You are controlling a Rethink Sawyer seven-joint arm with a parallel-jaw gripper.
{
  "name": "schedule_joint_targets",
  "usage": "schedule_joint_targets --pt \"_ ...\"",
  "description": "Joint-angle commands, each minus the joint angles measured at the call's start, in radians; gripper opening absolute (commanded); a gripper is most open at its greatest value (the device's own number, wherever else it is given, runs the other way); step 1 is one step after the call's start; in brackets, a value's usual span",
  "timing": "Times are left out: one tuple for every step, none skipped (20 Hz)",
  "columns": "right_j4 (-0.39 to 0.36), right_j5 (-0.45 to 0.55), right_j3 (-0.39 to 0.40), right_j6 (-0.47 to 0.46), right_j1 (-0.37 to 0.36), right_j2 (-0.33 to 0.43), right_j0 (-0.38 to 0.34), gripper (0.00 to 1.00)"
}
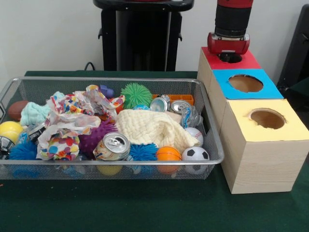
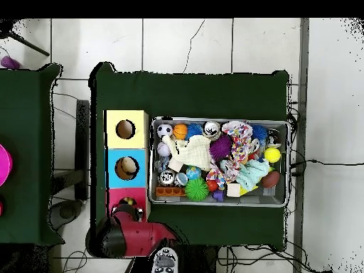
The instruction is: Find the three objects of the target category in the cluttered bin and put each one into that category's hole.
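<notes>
My gripper (image 1: 231,55) hangs straight down over the round hole in the red-topped box (image 1: 246,62), its tip at or inside the opening, so its state is hidden. In the overhead view the gripper (image 2: 126,207) covers that same hole. The wire bin (image 1: 111,79) holds several drink cans, one at the front (image 1: 112,146) and two near the back (image 1: 179,107). With them lie a soccer ball (image 1: 195,154), an orange ball (image 1: 168,153), a green spiky ball (image 1: 136,94), a cream cloth (image 1: 152,128) and crumpled spotted paper (image 1: 72,121).
Beside the bin stand the blue-topped box (image 1: 246,83) and the yellow-topped box (image 1: 267,119), each with a round hole. In the overhead view something pale shows inside the blue box's hole (image 2: 126,168). The dark pedestal (image 1: 142,34) rises behind the bin.
</notes>
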Motion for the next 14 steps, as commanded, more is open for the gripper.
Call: schedule_joint_targets --pt "0.031 0.167 -0.047 0.148 -0.032 -0.052 0.02 0.0" --pt "0.03 0.174 -0.048 0.148 -0.037 -0.057 0.024 0.0" --pt "0.028 0.178 -0.049 0.149 -0.041 -0.059 0.025 0.0" --pt "0.027 0.188 -0.051 0.148 -0.043 -0.06 0.024 0.0" --pt "0.027 0.196 -0.052 0.148 -0.048 -0.062 0.025 0.0" --pt "0.026 0.214 -0.054 0.147 -0.059 -0.066 0.027 0.0" --pt "0.027 0.235 -0.054 0.146 -0.071 -0.067 0.028 0.0" --pt "0.027 0.256 -0.052 0.147 -0.084 -0.07 0.03 0.0" --pt "0.027 0.286 -0.054 0.148 -0.101 -0.077 0.037 0.0" --pt "0.025 0.312 -0.054 0.149 -0.117 -0.083 0.043 0.0" --pt "0.024 0.337 -0.054 0.15 -0.134 -0.089 0.049 0.0" --pt "0.023 0.351 -0.053 0.151 -0.144 -0.089 0.049 0.0" --pt "0.021 0.357 -0.051 0.152 -0.148 -0.086 0.045 0.0" --pt "0.02 0.362 -0.048 0.152 -0.152 -0.083 0.042 0.0"
